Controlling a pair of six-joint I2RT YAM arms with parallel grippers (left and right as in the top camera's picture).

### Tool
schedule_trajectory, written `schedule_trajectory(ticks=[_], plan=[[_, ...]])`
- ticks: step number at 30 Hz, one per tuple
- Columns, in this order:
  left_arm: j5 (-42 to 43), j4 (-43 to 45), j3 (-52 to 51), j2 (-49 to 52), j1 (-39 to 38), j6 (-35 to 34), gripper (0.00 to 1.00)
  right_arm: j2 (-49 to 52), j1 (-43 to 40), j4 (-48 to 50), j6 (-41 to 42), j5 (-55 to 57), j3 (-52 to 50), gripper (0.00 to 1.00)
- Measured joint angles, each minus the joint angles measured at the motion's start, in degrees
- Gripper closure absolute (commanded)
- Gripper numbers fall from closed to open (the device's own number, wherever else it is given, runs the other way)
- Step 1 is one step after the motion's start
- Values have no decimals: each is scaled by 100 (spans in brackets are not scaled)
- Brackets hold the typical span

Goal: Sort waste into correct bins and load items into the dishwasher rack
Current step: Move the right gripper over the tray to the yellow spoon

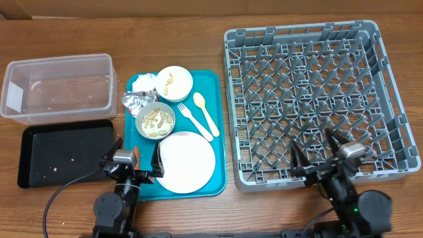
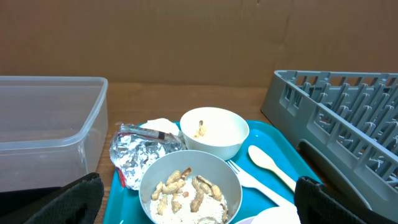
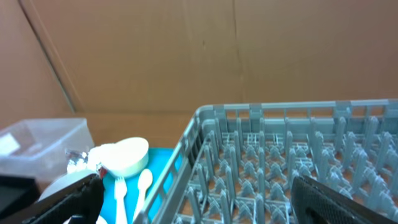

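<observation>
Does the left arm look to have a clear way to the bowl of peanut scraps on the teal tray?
Likely yes. The left gripper sits at the near edge of the tray, jaws open, the bowl of scraps straight ahead in its wrist view. Nothing stands between them; the plate lies to the right.

**Table layout**
Rack [image 1: 317,99] fills the right side. Serving tray [image 1: 213,92] sits centre, carrying far bowl [image 1: 174,83], near bowl [image 1: 155,121], plate [image 1: 188,162] nearest the front edge, fork [image 1: 194,121] and spoon [image 1: 206,114] right of the bowls, napkin [image 1: 143,84] and foil [image 1: 137,102] left. Tub [image 1: 58,84] is at the left edge, with shallow tray [image 1: 66,153] in front of it.
</observation>
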Motion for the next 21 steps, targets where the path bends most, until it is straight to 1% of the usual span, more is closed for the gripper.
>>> schedule_trajectory(ticks=[9, 12, 15, 19, 21], plan=[[0, 0, 0, 0, 0, 0, 0, 2260, 0, -2435, 44, -81, 2949, 0], [2, -2, 0, 0, 0, 0, 0, 2940, 0, -2909, 46, -284, 3735, 0], [0, -2, 0, 0, 0, 0, 0, 3377, 0, -3056, 46, -638, 4166, 0], [0, 0, 0, 0, 0, 0, 0, 3716, 0, -3012, 44, -1248, 4238, 0], [0, 0, 0, 0, 0, -2, 0, 3912, 0, -3211, 44, -1451, 4240, 0]])
